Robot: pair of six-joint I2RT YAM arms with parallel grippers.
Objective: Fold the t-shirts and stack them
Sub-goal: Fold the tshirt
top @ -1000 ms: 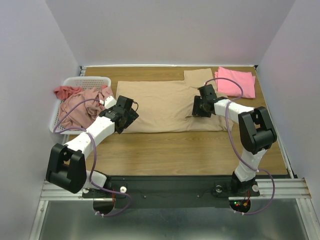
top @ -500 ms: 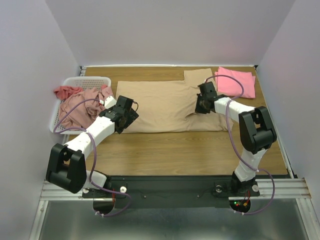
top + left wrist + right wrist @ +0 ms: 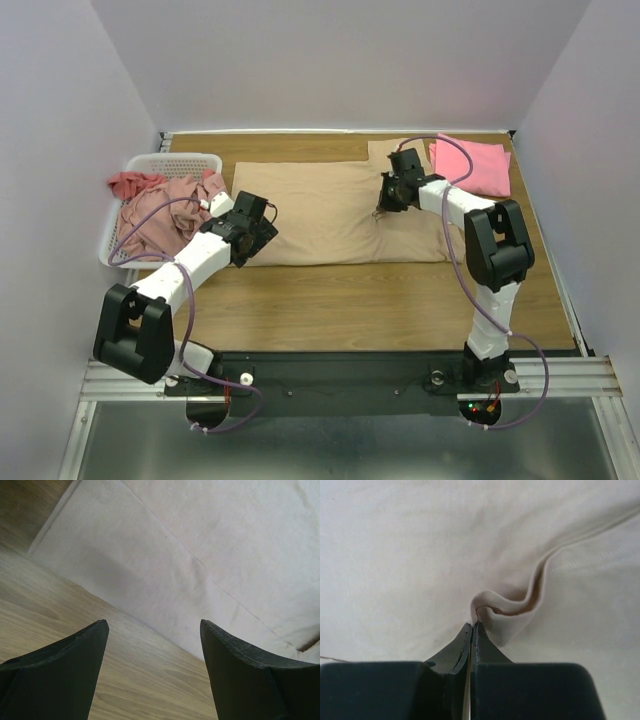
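Tan shirt (image 3: 300, 205), spread right of the basket (image 3: 175, 160), is now pinched at a raised fold by the just-closed right gripper (image 3: 472, 625), so folding can be continued; left gripper (image 3: 153, 623) is held wide, empty.

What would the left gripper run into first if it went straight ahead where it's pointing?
Probably the tan t-shirt: the left gripper, jaws open, aims at its near edge on the table. Depth is unclear, so it might touch bare wood first.
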